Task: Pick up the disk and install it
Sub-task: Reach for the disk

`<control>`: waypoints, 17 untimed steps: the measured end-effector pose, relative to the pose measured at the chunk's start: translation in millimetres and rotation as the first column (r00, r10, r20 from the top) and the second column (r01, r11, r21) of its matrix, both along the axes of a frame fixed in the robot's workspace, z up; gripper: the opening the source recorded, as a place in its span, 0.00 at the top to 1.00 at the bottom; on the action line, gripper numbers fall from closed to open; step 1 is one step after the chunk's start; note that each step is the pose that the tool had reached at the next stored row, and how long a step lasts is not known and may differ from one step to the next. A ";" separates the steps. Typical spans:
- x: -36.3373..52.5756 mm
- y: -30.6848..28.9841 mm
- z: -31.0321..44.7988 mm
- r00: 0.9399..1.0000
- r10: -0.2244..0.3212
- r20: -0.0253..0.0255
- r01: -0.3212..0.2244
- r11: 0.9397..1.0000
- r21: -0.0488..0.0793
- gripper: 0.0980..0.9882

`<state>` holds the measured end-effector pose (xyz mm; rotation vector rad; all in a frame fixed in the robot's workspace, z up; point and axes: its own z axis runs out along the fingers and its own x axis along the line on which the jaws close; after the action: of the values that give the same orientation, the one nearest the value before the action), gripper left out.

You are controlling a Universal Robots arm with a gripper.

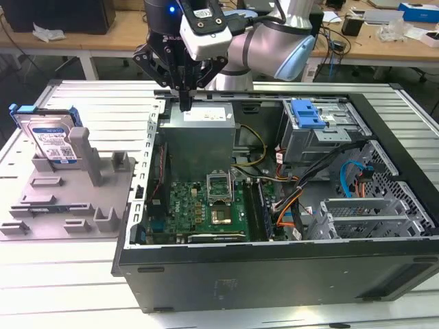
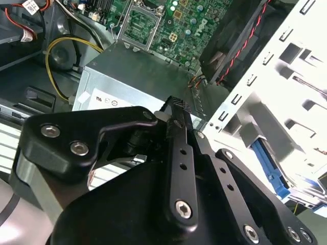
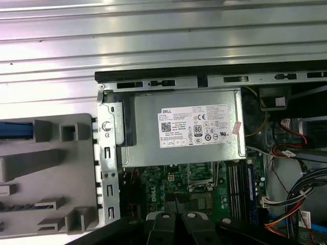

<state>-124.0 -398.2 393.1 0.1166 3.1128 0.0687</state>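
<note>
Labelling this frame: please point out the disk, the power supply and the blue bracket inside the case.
The disk (image 1: pixel 53 142): exterior view, on its printed label.
The power supply (image 3: pixel 190 126): first wrist view, on its white sticker.
The blue bracket (image 1: pixel 306 114): exterior view, on its top face.

From my console the exterior view is bright and even, lit from overhead. The table (image 1: pixel 89 103) at ten o'clock carries a pale sheen along its slats, and the grey fixture (image 1: pixel 96 199) at eight o'clock throws only short, soft shadows. Inside the computer case (image 1: pixel 274 274) the light falls off, and the motherboard (image 1: pixel 202 205) near six o'clock sits in shade. A blue lamp (image 1: pixel 169 8) glows at twelve o'clock. In the second wrist view the perforated wall (image 2: pixel 301 92) burns out to white, while the gripper (image 2: pixel 176 104) stays dark with glinting screws. In the first wrist view the table (image 3: pixel 153 30) glares faintly pink, and the power supply (image 3: pixel 184 127) is evenly lit.
</note>
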 end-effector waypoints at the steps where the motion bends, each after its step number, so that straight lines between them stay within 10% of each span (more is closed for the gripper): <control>1: -3.1 1.3 -0.1 1.000 0.000 0.000 0.000 1.000 0.000 0.99; 5: -33.7 10.0 -0.4 1.000 0.000 0.000 0.000 1.000 0.000 0.99; 17: -85.2 28.7 -1.9 1.000 0.000 -0.004 0.000 1.000 0.000 0.99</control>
<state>-209.2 -369.4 391.3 0.1171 3.1172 0.0687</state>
